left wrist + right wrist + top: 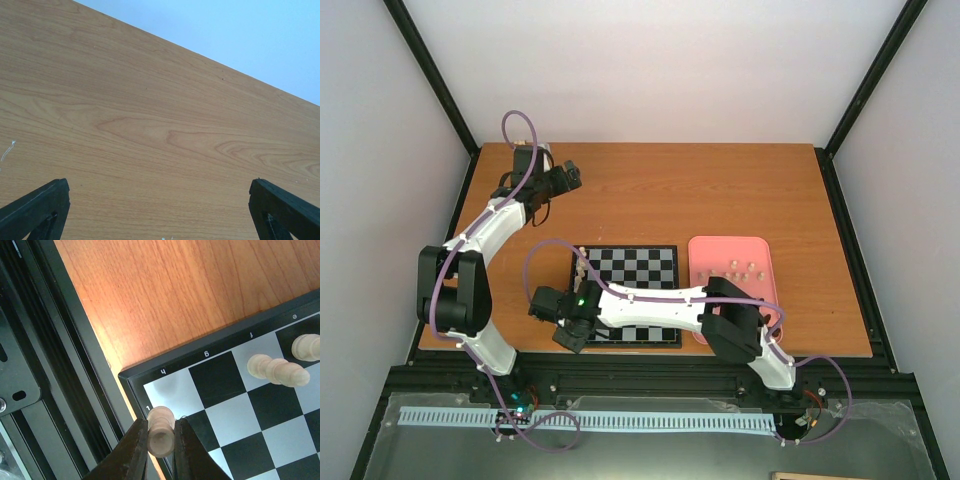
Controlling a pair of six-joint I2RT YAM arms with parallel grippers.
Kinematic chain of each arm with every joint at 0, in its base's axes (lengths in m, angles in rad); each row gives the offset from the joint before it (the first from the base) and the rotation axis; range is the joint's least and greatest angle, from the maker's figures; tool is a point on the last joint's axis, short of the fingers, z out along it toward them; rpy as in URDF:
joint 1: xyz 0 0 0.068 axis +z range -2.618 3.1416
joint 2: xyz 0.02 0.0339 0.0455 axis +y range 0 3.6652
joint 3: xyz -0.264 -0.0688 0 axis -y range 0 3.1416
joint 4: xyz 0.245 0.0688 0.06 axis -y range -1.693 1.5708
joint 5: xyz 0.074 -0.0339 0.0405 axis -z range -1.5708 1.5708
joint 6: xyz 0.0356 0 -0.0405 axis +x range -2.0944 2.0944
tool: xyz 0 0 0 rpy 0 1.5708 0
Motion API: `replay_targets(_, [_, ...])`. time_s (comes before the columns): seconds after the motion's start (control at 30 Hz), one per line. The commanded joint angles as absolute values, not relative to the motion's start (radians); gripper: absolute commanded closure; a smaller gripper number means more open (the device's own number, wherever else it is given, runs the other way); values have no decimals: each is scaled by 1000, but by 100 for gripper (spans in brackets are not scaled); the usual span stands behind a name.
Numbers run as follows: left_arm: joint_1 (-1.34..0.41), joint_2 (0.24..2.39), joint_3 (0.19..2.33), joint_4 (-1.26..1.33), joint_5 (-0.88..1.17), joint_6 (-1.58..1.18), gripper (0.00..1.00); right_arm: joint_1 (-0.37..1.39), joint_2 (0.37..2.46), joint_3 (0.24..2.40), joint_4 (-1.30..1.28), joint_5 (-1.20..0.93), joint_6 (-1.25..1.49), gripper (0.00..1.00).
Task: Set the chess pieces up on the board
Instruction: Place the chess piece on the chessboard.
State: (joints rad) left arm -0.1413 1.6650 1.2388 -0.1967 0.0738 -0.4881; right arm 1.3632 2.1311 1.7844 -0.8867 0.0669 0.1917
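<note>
Right wrist view: I see the right gripper (161, 426) pinching a pale piece (161, 436) at the board (220, 380) corner; the top view hides this. My left gripper (160, 202) stands wide over the table (150, 100).

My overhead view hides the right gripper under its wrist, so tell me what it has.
Observer: The right gripper is shut on a pale chess piece at the board's near left corner.
Operator: Report the neighbours.
Observer: A second pale piece and a third pale piece occupy the same edge row, one bare square past the corner.
Operator: Now the left gripper.
Observer: The left gripper is open over bare table, nothing between its fingers.
</note>
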Motion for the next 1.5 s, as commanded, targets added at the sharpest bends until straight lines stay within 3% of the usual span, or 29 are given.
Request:
replay_targets(0.0, [-138,1633,1243,-191,66,-474,0,1368,2152,1812,-896,64,174,90])
replay_targets(1.47, [-138,1637,1243,-187,64,-473,0,1335,2171,1744,-817,46,186,88])
